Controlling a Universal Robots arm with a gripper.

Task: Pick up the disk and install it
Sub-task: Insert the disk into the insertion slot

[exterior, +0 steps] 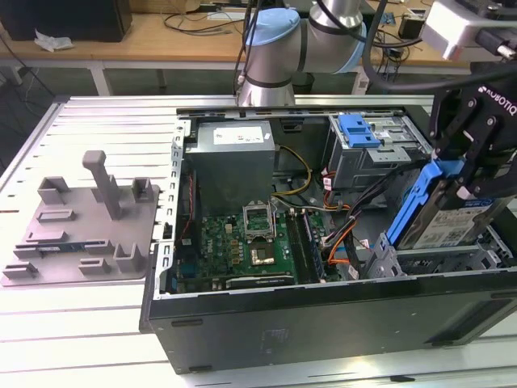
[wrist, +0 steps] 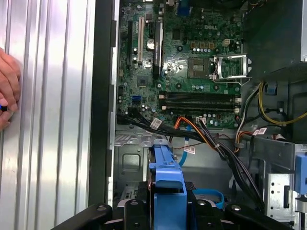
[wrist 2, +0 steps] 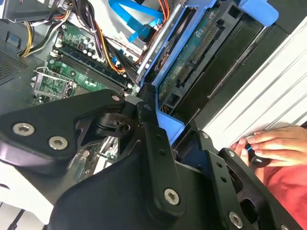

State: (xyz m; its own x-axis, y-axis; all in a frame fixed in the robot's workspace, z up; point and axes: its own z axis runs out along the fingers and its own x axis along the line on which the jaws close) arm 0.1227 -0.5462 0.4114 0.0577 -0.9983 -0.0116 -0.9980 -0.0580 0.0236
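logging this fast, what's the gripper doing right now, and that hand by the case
Gripper: closed on the disk, above the open computer case.
Person's hand: on the table beside the case, touching a small dark object.

Open computer case (exterior: 323,323) on slatted table (exterior: 81,343); motherboard (exterior: 230,242) inside; grey fixture (exterior: 81,234) at exterior view's left.

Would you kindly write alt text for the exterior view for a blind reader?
A black tool grips a silver metal hard drive in blue plastic rails, on edge, at the exterior view's right end of an open black computer case. A grey plastic fixture lies beside the case.
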